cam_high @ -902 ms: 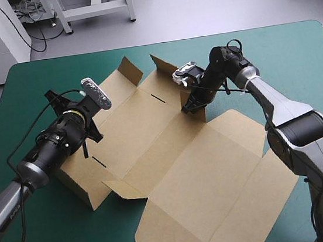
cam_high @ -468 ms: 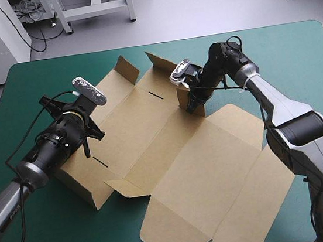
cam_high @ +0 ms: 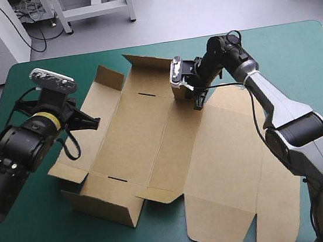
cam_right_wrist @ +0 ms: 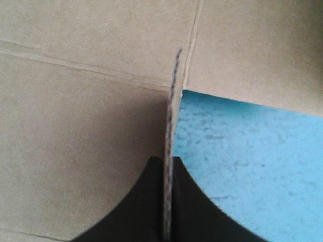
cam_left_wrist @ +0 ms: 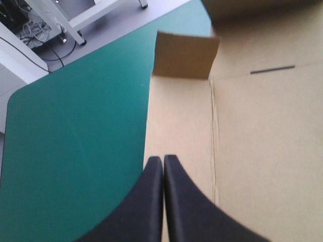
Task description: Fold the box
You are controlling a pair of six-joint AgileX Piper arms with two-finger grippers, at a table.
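High view, box: the brown box (cam_high: 151, 134) lies opened out in the middle of the table (cam_high: 45, 230), on the teal-green cover, at a slant to the table's edges.
Base panel: the base panel (cam_high: 145, 129) is flat, with one short slit (cam_high: 146, 93) near its far side and another (cam_high: 116, 178) near its near side.
Near wall: a long wall (cam_high: 104, 203) stands raised along the box's near left side.
Far side: a corner tab (cam_high: 109, 79) and a longer flap (cam_high: 145, 61) are tipped up off the cover.
Lid: the wide lid panels (cam_high: 226, 166) lie flat toward the table's near right, ending close to the near edge.
Right claw: the right claw (cam_high: 197, 100) reaches in at the box's far right side. Its black fingers are pinched all but together on a small flap (cam_high: 180, 89) that stands upright.
Right wrist view: the small flap (cam_right_wrist: 171, 111) shows edge-on and runs straight into the narrow gap of the right claw (cam_right_wrist: 169, 160). Flat board lies to one side of it and bare cover (cam_right_wrist: 242, 166) to the other.
Left claw: the left claw (cam_high: 91, 122) is at the box's left side, over the left panel (cam_high: 92, 154) near its outer edge. Whether it touches the board cannot be told.
Left wrist view: the left claw (cam_left_wrist: 163, 160) has its two black fingers pressed together in one point, and the panel's outer edge passes under them. Ahead are the raised corner tab (cam_left_wrist: 184, 54) and a slit (cam_left_wrist: 272, 69), and the cover (cam_left_wrist: 75, 141) lies beside the panel.
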